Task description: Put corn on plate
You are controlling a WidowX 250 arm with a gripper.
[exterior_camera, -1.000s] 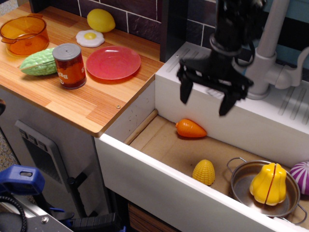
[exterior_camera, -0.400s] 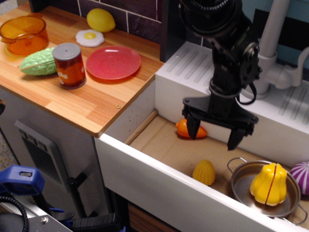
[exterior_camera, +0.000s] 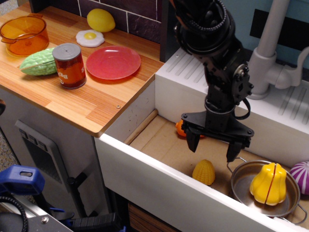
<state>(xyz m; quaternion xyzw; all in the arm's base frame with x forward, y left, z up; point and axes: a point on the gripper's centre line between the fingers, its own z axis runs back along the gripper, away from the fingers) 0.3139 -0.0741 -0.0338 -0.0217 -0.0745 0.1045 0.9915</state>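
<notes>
The corn [exterior_camera: 204, 172] is a small yellow bumpy dome lying on the brown floor of the sink basin, near its front wall. The plate [exterior_camera: 113, 62] is round, flat and pinkish-red, on the wooden counter at the upper left. My gripper [exterior_camera: 213, 148] is open and empty, pointing down inside the basin, just above and slightly behind the corn, with one finger on each side. It does not touch the corn.
An orange carrot [exterior_camera: 180, 128] lies behind the gripper, partly hidden. A metal pot [exterior_camera: 241, 186] holds a yellow squash [exterior_camera: 268, 184], with a purple vegetable [exterior_camera: 302, 176] beside it. A can [exterior_camera: 69, 65], green gourd [exterior_camera: 38, 62], orange pot [exterior_camera: 24, 35], fried egg [exterior_camera: 90, 37] and lemon [exterior_camera: 101, 20] stand on the counter. A faucet [exterior_camera: 268, 53] rises behind the basin.
My gripper has come down from above the sink's rim into the basin and moved toward the corn. It stays open. Nothing else has moved.
</notes>
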